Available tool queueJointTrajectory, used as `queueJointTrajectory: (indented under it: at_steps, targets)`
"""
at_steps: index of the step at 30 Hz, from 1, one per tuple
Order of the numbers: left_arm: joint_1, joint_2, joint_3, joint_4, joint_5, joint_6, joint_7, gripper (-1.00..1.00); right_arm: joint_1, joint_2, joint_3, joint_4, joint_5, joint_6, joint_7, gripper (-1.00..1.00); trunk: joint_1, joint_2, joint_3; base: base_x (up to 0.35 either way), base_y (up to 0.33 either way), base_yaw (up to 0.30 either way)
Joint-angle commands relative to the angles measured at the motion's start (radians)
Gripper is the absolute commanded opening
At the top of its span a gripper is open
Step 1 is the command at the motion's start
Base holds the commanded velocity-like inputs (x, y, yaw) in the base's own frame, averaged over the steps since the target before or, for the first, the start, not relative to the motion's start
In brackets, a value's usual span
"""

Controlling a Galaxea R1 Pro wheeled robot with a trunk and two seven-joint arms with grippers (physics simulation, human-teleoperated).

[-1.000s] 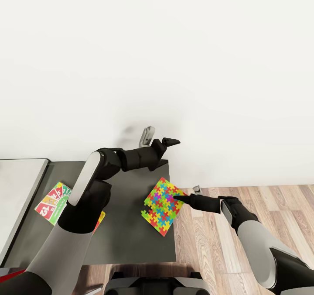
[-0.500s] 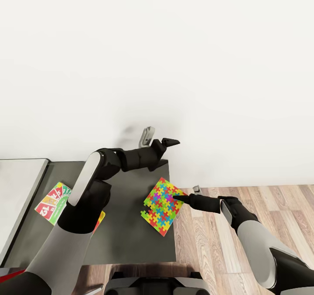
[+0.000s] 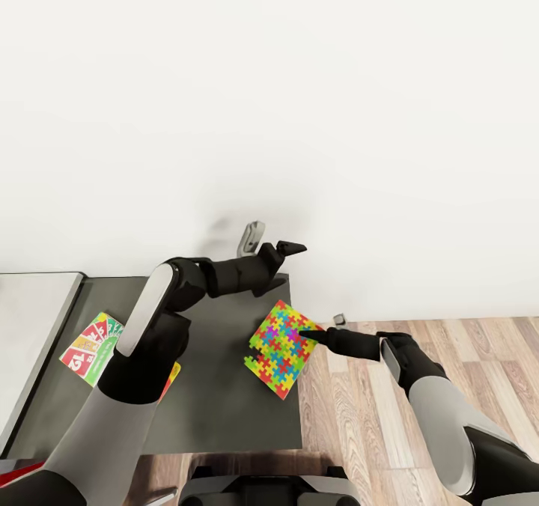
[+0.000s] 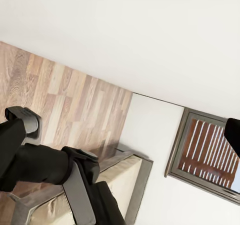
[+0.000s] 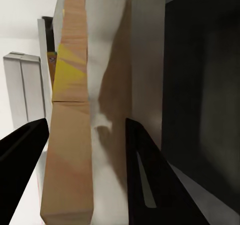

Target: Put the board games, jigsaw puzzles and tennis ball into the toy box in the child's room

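A multicoloured jigsaw puzzle (image 3: 275, 350) lies at the right edge of the dark-grey table (image 3: 217, 401), part of it hanging over the floor. My right gripper (image 3: 320, 327) has taken its overhanging corner, one finger above and one below. The right wrist view shows the jigsaw puzzle (image 5: 70, 135) edge-on between the fingers (image 5: 22, 150). My left gripper (image 3: 273, 242) hangs open and empty over the table's back edge by the wall. A green-white-red board game (image 3: 91, 347) sits at the left. A yellow-red corner of a second puzzle (image 3: 172, 376) shows from under my left arm.
The lighter grey part of the desk (image 3: 34, 326) adjoins the dark top at the left. A white wall runs right behind the table. Wooden floor (image 3: 419, 326) lies to the right of the table's edge, where my right arm reaches in.
The right gripper and the puzzle have risen slightly together. The left gripper has stayed almost where it was.
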Motion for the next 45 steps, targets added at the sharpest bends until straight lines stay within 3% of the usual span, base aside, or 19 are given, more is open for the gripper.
queueJointTrajectory:
  at_steps: [1, 15, 36, 45]
  targets:
    - [0.0, 0.0, 0.001, -0.001, 0.007, 0.003, 0.011, 1.0, -0.001, 0.001, -0.008, -0.008, 0.01, 0.019, 0.007, -1.0, 0.001, -0.002, -0.001, 0.0, 0.0, 0.0]
    - [0.034, 0.002, 0.001, -0.001, 0.002, 0.054, 0.033, 1.0, 0.017, -0.003, -0.009, -0.141, 0.008, 0.068, 0.011, -1.0, 0.001, -0.002, -0.001, 0.0, 0.0, 0.0]
    - [0.052, -0.016, 0.003, -0.001, 0.002, 0.092, 0.024, 1.0, 0.02, -0.015, -0.009, -0.164, 0.008, 0.08, 0.061, -1.0, 0.001, -0.002, -0.001, -0.032, 0.0, 0.0]
    - [0.051, -0.019, 0.002, -0.001, 0.003, 0.093, 0.027, 1.0, 0.016, -0.051, -0.008, -0.165, 0.009, 0.12, 0.064, -1.0, 0.001, -0.002, -0.001, -0.007, 0.0, 0.0]
